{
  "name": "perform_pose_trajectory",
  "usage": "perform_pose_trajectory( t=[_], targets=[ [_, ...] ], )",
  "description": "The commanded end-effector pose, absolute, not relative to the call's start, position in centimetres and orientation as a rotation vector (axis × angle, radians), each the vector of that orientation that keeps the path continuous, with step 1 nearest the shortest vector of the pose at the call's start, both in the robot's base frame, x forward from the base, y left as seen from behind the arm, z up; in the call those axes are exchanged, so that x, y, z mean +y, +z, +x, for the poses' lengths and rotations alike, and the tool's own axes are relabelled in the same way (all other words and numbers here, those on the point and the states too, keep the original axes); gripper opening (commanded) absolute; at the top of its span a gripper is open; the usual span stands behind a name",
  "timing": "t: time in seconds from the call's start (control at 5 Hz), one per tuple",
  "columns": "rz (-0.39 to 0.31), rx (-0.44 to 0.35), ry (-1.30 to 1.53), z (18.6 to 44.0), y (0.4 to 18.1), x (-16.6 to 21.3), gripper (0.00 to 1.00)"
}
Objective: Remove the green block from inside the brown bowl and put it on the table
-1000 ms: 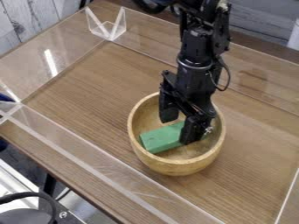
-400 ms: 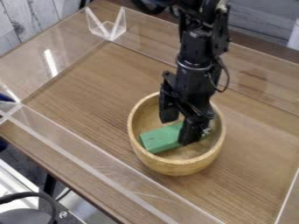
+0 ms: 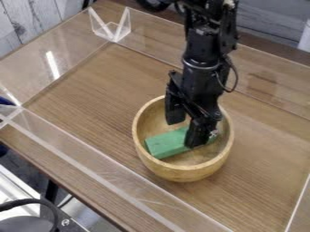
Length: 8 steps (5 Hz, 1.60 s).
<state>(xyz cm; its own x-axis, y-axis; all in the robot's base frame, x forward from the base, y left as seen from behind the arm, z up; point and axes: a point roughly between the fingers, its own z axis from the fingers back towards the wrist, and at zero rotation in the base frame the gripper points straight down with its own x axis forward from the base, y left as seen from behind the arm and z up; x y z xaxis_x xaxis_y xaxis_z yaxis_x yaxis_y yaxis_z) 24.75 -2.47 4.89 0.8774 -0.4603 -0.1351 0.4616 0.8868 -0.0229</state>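
The brown bowl sits on the table toward the front right. Inside it lies the green block, flat on the bowl's bottom, its right end hidden behind the fingers. My gripper points straight down into the bowl, its black fingers spread open astride the block's right end. Whether the fingers touch the block cannot be told. The block rests in the bowl, not lifted.
Low clear acrylic walls edge the tabletop. A small clear acrylic stand sits at the far left corner. Bare wood-grain surface lies left of and behind the bowl. Cables and dark gear show at the bottom left, outside the wall.
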Motion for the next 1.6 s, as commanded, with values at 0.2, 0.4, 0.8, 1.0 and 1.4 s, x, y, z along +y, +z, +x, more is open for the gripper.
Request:
perform_pose_trajectory(
  t=[0.2, 0.4, 0.8, 1.0, 1.4],
  targets=[
    [0.016, 0.055, -0.484, 25.6, 6.7, -2.5, 1.00],
    [0.016, 0.049, -0.488, 25.6, 6.9, -2.5, 1.00],
    [0.011, 0.054, -0.487, 25.6, 6.4, -2.4, 0.00],
    [0.015, 0.044, -0.482, 25.8, 7.3, -2.3, 0.00],
    [0.029, 0.006, -0.466, 26.4, 9.8, -1.7, 0.00]
  ],
)
